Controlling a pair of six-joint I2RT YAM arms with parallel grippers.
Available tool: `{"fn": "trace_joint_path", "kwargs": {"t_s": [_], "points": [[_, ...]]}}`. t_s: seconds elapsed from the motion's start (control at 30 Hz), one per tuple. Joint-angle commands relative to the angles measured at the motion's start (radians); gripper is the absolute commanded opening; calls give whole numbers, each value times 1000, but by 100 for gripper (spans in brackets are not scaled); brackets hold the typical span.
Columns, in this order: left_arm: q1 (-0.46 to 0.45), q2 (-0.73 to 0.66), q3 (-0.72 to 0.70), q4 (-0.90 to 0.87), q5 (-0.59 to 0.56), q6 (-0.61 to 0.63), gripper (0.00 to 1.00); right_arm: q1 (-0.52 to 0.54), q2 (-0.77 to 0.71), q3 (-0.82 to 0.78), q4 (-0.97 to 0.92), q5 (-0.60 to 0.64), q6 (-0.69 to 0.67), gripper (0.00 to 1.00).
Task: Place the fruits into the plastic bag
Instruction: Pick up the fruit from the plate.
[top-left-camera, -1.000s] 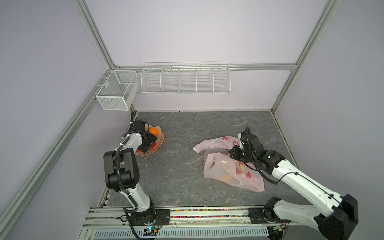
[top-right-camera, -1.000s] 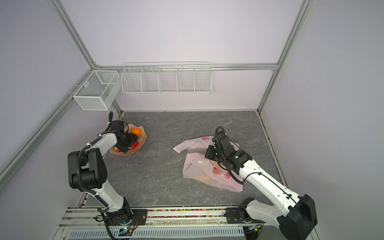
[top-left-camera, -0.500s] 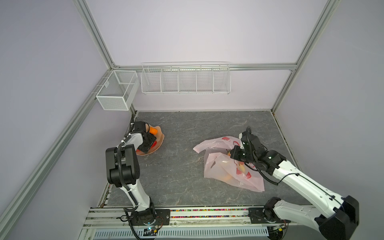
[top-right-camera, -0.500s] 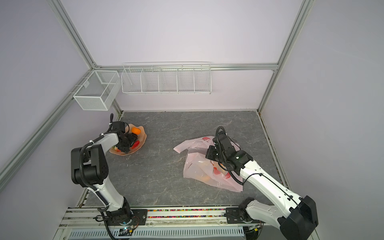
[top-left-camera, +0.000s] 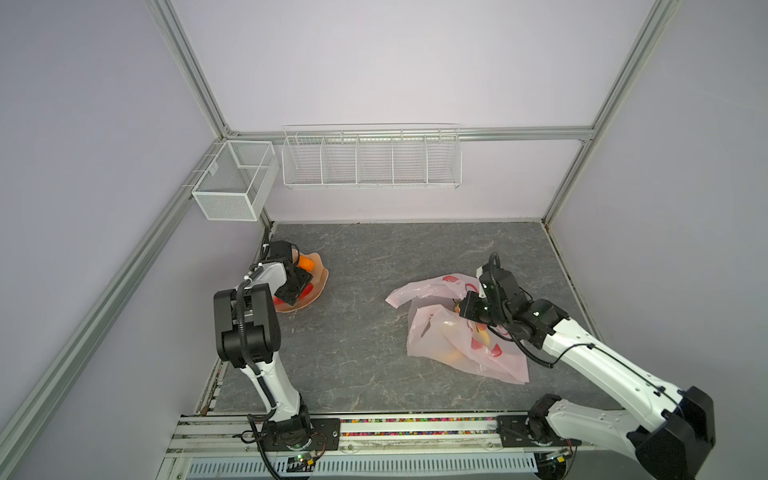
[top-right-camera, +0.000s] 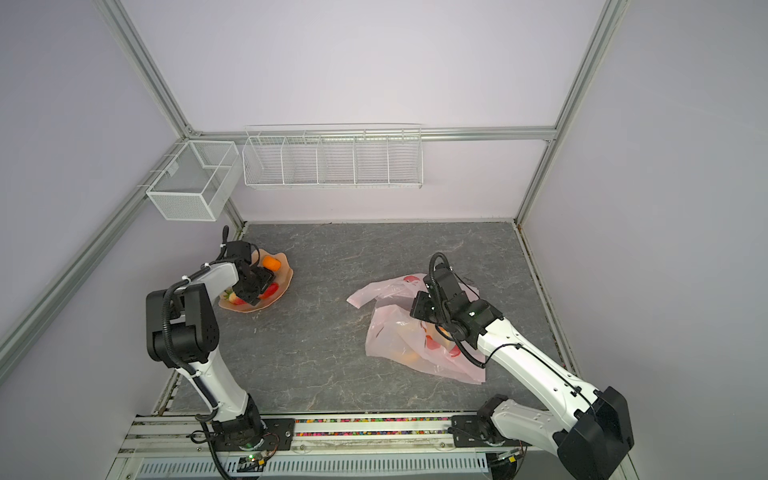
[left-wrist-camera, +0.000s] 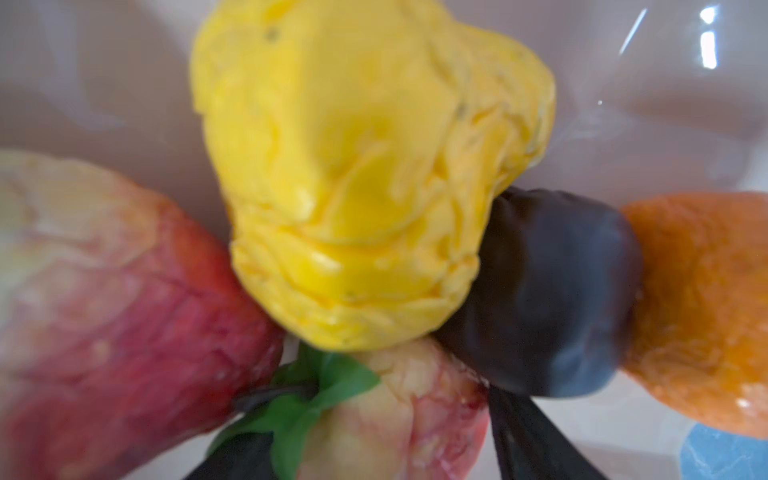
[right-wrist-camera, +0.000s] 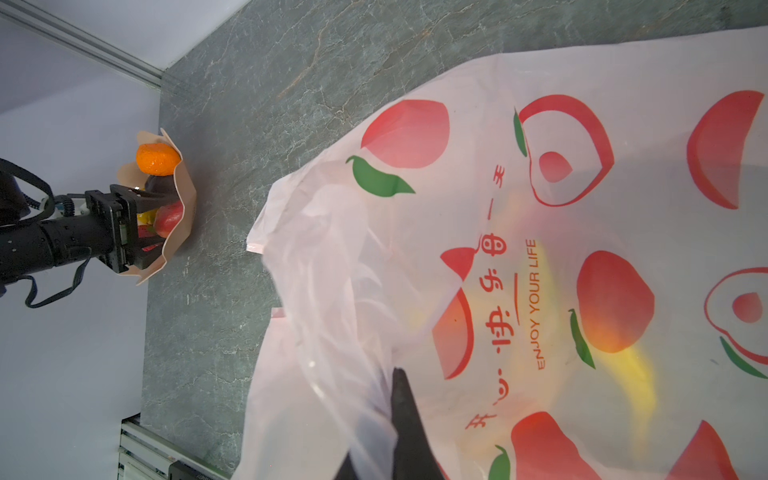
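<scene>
Peach (left-wrist-camera: 419, 428) sits between the wide jaws of the left end effector (left-wrist-camera: 395, 397); the right end effector (right-wrist-camera: 400, 395) pinches the bag (right-wrist-camera: 623, 62) tight.

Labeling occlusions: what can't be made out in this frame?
- Bagged fruits: yellow-orange smears behind plastic bag film, right wrist view; count unclear.
- Left gripper: jaws hidden under its own wrist, both top views.
- Strawberry: blurred, cut by the edge, left wrist view.
- Right gripper: jaws cut by the edge, right wrist view.
</scene>
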Motion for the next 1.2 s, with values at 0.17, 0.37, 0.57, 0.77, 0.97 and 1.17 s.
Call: {"fn": "trace_joint_path", "kwargs": {"t_s": [0.17, 0.37, 0.57, 0.77, 0.97, 1.17], "points": [[2, 11, 46, -63, 10, 71, 59, -7, 9, 3, 0, 1, -9, 6], [-2, -44, 48, -89, 10, 124, 50, -7, 3, 2, -2, 7, -10, 6], [-13, -131, 29, -94, 23, 172, 44, -8, -3, 2, -4, 7, -9, 6], [-16, -185, -3, -97, 40, 205, 39, -7, -8, 1, -4, 8, -7, 6], [-21, -227, -22, -89, 77, 229, 38, -7, -12, 2, -3, 9, -4, 6], [-64, -316, -39, -92, 148, 307, 37, -7, -22, 2, -7, 12, -3, 6]]}}
